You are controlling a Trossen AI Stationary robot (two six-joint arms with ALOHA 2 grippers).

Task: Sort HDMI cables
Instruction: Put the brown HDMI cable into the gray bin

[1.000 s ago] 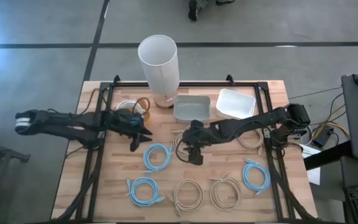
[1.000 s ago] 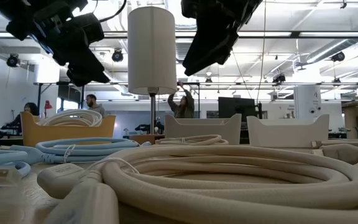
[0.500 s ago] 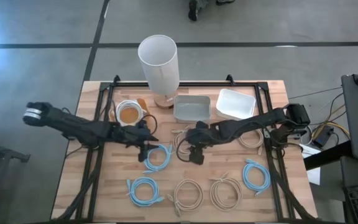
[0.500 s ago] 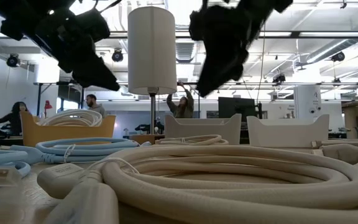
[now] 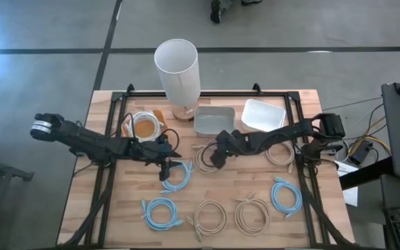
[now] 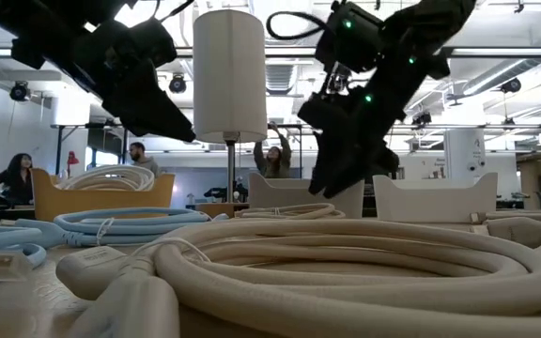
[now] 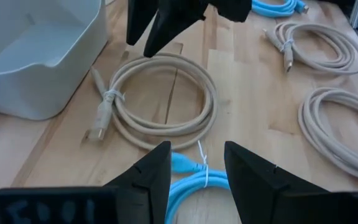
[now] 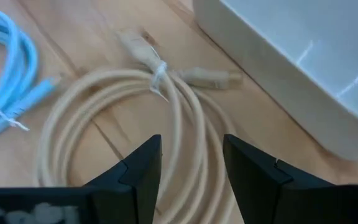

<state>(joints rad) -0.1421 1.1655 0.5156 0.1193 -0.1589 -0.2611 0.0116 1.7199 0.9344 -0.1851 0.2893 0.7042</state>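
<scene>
Since the earlier frames the right gripper [image 5: 216,159] has swung back over the beige cable [image 5: 205,157] coiled on the desk [image 5: 304,101] just in front of the grey tray [image 5: 214,121], fingers apart. The left gripper [image 5: 174,167], also spread, is still well above the light blue cable [image 5: 177,175] beside it.

Grey tray [image 7: 36,56]: cut off by left wrist view's edge. Blue cable [image 7: 197,183] beside tray: partly hidden behind left fingers [image 7: 148,177]. Beige cable [image 8: 123,124] by tray: lower loop hidden behind right fingers [image 8: 253,174].
</scene>
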